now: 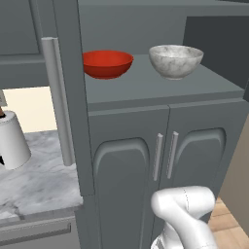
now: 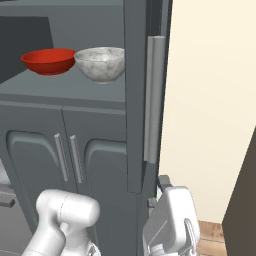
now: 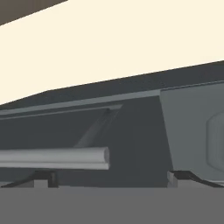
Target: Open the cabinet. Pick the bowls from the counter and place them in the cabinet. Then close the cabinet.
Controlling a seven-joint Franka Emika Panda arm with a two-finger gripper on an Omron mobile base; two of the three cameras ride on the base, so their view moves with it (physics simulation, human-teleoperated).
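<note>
Two bowls sat side by side on the grey shelf (image 1: 160, 90) of the cabinet: the red bowl (image 1: 107, 63) to the left, the marbled bowl (image 1: 175, 61) just beside it on the right, both upright and apart from one another. Both doors stood swung out, so we judged the closing step was what remained. The left door (image 1: 68, 97) showed edge-on with its long bar handle (image 1: 56, 97); the right door (image 2: 137, 95) likewise, with its own bar handle (image 2: 155, 95). In the hand view our gripper (image 3: 111, 177) had its jaws spread wide, holding nothing, with a bar handle (image 3: 57, 158) lying across just above the fingertips (image 3: 43, 178).

We took the doors for stiff, hinged panels, light enough to swing with a steady push. The rigid bar looked the best hold, gripped mid-length, or we could press flat on the panel face. The bowls, hard and likely slippery, sat well back from the shelf edge and needed no handling.
</note>
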